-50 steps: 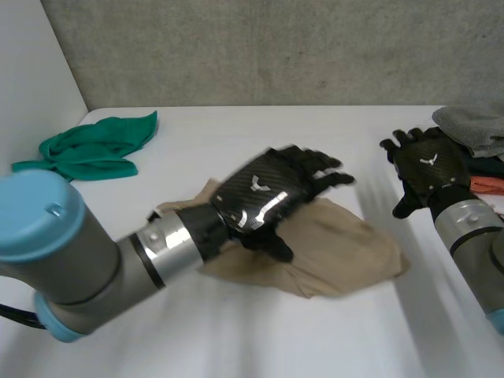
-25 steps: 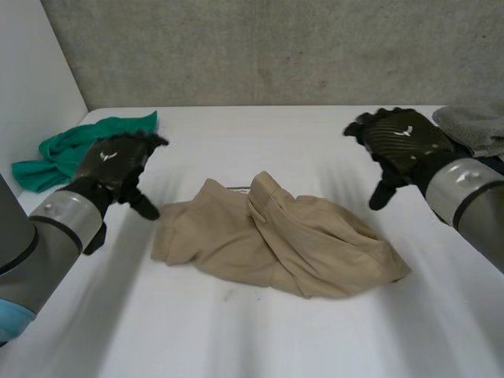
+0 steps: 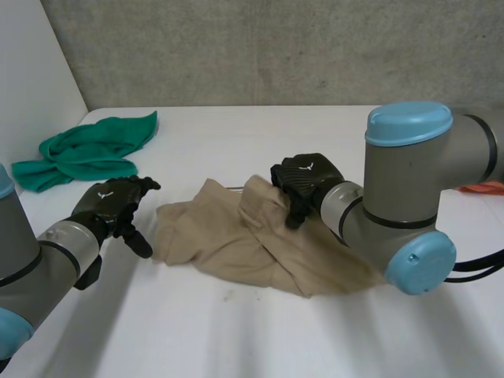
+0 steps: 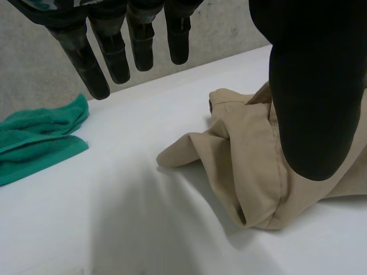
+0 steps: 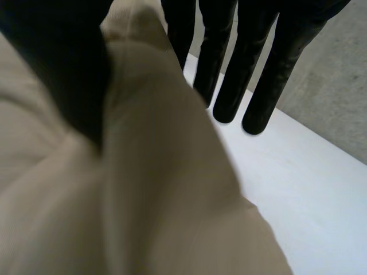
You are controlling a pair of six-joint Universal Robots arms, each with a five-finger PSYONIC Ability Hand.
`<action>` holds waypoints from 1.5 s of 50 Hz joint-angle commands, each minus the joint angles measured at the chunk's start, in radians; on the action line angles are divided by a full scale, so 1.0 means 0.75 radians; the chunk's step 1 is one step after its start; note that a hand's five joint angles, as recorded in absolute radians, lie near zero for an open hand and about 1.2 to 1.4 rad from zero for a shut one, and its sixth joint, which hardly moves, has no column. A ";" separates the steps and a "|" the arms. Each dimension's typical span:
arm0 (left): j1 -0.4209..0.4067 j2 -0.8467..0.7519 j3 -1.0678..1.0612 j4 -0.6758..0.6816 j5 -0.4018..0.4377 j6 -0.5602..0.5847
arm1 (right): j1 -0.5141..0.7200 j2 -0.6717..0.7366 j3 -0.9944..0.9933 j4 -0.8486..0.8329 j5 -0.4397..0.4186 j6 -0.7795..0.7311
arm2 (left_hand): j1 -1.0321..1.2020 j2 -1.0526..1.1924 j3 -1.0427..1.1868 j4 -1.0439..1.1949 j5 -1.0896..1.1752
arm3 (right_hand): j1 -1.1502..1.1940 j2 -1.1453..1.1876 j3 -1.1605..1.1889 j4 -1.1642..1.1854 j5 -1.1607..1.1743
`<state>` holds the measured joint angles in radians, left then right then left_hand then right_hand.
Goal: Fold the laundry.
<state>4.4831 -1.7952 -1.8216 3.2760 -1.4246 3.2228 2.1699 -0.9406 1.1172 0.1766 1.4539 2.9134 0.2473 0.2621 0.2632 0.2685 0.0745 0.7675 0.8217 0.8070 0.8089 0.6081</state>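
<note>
Lying crumpled near the middle of the white surface (image 3: pixel 236 335), the beige garment (image 3: pixel 260 248) is what we look at first: it is bunched into loose folds, with one ridge raised along its far side and a limp flap trailing toward the robot's left. In the left wrist view we see that same flap of the garment (image 4: pixel 252 154) resting flat on the surface (image 4: pixel 114 223), its hem doubled over. The right hand (image 3: pixel 307 177) sits on the raised ridge at the garment's far edge, palm down; in its own wrist view we see its fingers (image 5: pixel 264 69) held straight and reaching past the cloth over the bare surface (image 5: pixel 312 189), the thumb lying against a bulge of the garment (image 5: pixel 143 189), so we read the hand as released rather than grasping. The right arm (image 3: pixel 409 181) crosses above the garment's right part. The left hand (image 3: pixel 110 203) hovers just beside the garment's left edge, apart from it, and we find its fingers (image 4: pixel 114 51) spread and relaxed, holding nothing. Farther out, at the surface's far left corner, we see a rumpled green cloth (image 3: pixel 87 150), well apart from the garment and visible beyond the left hand's fingertips too (image 4: pixel 34 137). Behind the right arm a bit of orange fabric (image 3: pixel 482 187) peeks out at the right side.
</note>
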 commanded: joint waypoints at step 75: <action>-0.071 0.035 0.021 0.017 0.016 0.012 | -0.134 0.575 -0.710 0.243 -0.403 -0.696 | -0.006 -0.026 -0.027 -0.034 -0.008 | 0.838 0.766 0.786 0.783 0.818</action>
<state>4.4301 -1.7685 -1.8087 3.2821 -1.4141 3.2305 2.0679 -0.5033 0.5921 0.3654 1.1602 2.3942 0.2473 0.2612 0.2632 0.2627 0.0743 0.6725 0.7913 0.7713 0.7712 0.5560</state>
